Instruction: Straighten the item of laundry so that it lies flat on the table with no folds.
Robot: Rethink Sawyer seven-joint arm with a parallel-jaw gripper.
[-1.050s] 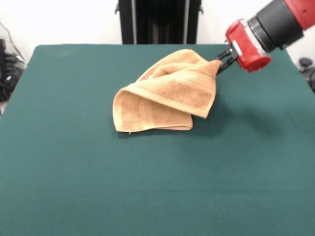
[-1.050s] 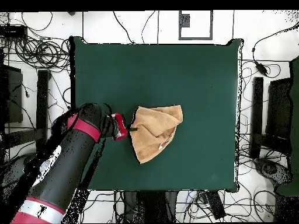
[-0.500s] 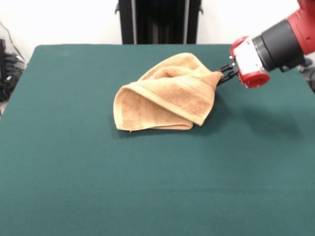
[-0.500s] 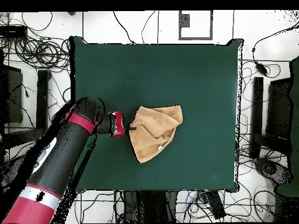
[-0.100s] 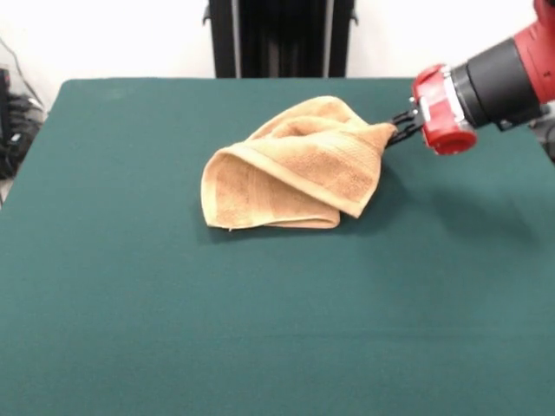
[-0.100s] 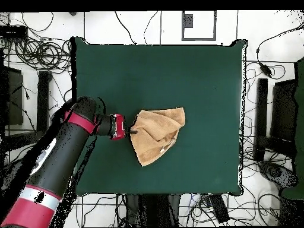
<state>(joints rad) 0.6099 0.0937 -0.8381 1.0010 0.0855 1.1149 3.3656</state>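
Observation:
The item of laundry (image 5: 290, 169) is a tan terry towel, folded over itself in a loose bundle on the dark green table (image 5: 260, 329). Its right corner is pulled up to a point at my gripper (image 5: 395, 134), which is shut on that corner. In the overhead view the towel (image 6: 157, 135) lies near the table (image 6: 196, 77) middle, with my gripper (image 6: 133, 130) at its left tip. The red wrist and black arm reach in low from the side.
Cables, stands and equipment (image 6: 35, 53) surround the table on the floor. A black pedestal (image 5: 279, 39) stands behind the far edge. Green cloth stretches wide on every side of the towel.
My gripper has moved a little down with the towel corner. The rest of the towel has barely shifted.

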